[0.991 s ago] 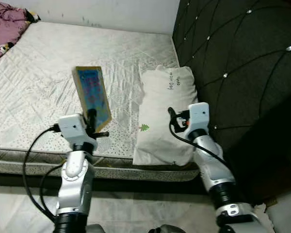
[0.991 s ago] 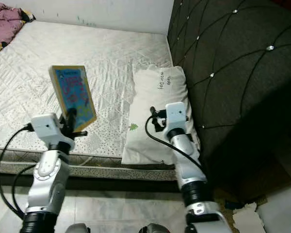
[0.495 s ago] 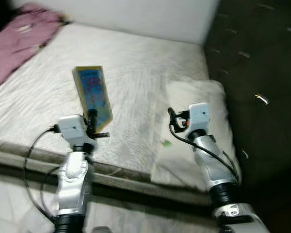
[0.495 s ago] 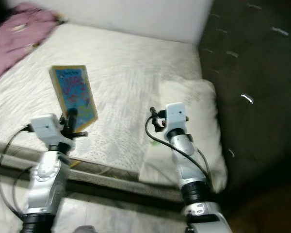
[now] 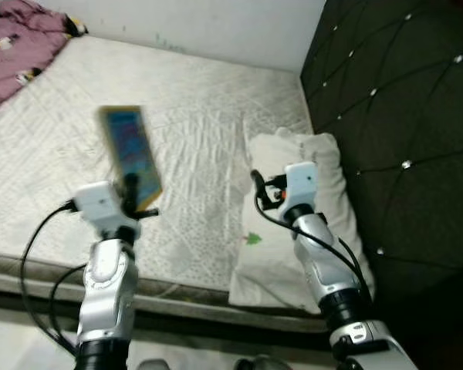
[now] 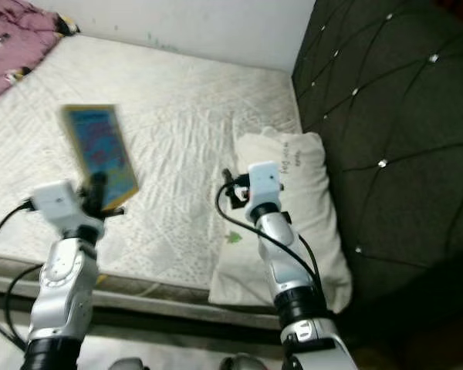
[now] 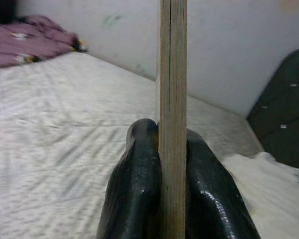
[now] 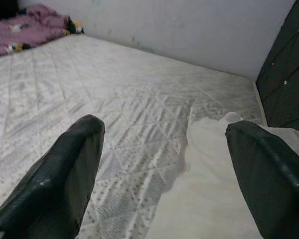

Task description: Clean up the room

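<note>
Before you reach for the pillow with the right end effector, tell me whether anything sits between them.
Nothing visible does. The right end effector hangs open above the bed, with bare mattress and the white pillow directly ahead. The book is off to the left, clamped in the left end effector.

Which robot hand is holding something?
The left gripper: its fingers pinch the blue book upright. The right gripper is open above the bed.
</note>
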Robot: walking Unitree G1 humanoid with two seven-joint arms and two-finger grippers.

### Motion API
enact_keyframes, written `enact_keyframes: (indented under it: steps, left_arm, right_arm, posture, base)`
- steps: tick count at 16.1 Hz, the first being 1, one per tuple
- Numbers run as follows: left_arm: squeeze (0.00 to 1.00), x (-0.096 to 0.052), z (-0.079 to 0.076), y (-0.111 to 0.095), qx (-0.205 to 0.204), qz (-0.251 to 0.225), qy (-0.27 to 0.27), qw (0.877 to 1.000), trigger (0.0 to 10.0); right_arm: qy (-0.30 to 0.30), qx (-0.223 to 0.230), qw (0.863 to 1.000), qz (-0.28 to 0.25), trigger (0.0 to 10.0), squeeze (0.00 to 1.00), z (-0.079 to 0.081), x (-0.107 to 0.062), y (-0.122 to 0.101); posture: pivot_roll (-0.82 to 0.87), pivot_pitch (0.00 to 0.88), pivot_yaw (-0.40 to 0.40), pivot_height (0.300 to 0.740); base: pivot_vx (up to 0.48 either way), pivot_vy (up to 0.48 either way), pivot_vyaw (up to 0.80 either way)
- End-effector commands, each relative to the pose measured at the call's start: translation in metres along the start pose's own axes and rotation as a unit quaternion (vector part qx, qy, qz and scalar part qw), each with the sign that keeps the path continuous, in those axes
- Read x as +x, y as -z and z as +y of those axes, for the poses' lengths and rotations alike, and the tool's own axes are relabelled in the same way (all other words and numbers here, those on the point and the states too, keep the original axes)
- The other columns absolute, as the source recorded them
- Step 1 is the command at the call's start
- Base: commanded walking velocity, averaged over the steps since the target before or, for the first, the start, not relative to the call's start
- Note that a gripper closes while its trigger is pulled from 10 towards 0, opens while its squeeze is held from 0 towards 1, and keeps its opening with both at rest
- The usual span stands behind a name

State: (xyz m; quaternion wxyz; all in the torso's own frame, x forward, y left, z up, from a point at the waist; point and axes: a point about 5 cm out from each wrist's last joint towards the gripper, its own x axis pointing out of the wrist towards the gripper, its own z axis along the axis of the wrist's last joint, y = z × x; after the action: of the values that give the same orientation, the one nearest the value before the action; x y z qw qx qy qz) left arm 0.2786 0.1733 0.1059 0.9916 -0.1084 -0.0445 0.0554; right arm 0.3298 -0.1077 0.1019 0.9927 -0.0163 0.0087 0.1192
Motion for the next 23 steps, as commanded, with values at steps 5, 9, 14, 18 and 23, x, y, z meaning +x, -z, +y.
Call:
enact_keyframes:
  steps: [5,9,14,18,23]
  left_arm:
    - [0.0,0.003,-0.019,-0.007,-0.016,-0.016,0.035,0.999,10.0]
    - [0.0,0.004,-0.018,-0.008,-0.016,-0.024,0.032,0.999,10.0]
    - [0.0,0.003,-0.017,-0.008,-0.012,-0.024,0.024,0.999,10.0]
    - [0.0,0.0,-0.009,-0.005,-0.003,-0.019,0.005,1.0,10.0]
    - [0.0,-0.005,-0.008,-0.001,-0.007,-0.004,0.002,1.0,10.0]
  right_arm:
    - [0.023,0.0,1.0,0.002,10.0,0.0,-0.016,-0.001,0.0]
    - [0.02,-0.004,1.0,0.002,10.0,0.0,-0.015,-0.001,-0.001]
    - [0.018,-0.005,1.0,0.002,10.0,0.0,-0.015,-0.001,0.0]
    - [0.018,-0.005,1.0,0.003,10.0,0.0,-0.015,-0.001,0.0]
    - [0.029,-0.003,1.0,0.005,10.0,0.0,-0.017,-0.006,0.004]
  posture:
    - [0.09,0.0,-0.073,0.74]
    - [0.09,0.0,-0.076,0.74]
    - [0.09,0.0,-0.079,0.74]
    - [0.09,0.0,-0.076,0.74]
    - [0.08,0.0,-0.06,0.74]
  base:
    - [0.0,0.48,-0.48]
    - [0.0,0.36,0.0]
    - [0.0,0.0,0.0]
    - [0.0,0.0,0.0]
    - [0.0,0.0,0.0]
